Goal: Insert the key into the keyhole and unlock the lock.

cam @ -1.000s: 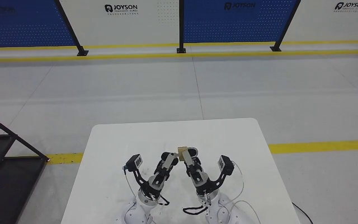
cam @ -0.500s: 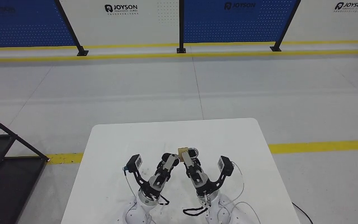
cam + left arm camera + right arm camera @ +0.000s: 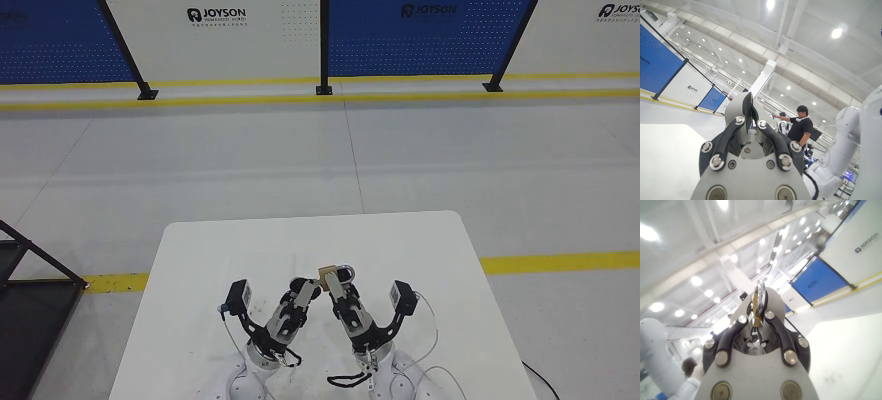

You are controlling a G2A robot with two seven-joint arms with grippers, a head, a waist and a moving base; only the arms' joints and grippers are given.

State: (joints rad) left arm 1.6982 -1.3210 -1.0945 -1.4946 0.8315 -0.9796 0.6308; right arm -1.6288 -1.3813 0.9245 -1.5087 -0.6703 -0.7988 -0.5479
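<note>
Above the near end of the counter (image 3: 180, 330), the right gripper (image 3: 761, 298) is clamping the brass lock (image 3: 756, 320) while the left gripper (image 3: 750, 106), pinched nearly shut, is apparently holding the key (image 3: 752, 97) beside it; squaring blade to keyhole before pushing seems essential.

I work over a white table (image 3: 400, 240), a flat slab with rounded corners. Its far edge lies at 12 o'clock and its near edge at 6 o'clock. Seen from my right wrist, its surface carries a few faint dark smudges (image 3: 829, 378) on otherwise plain white. The table stands on a pale grey floor (image 3: 300, 150), straddling a yellow stripe (image 3: 560, 263) that comes out from under it at 3 o'clock and again at 9 o'clock.
</note>
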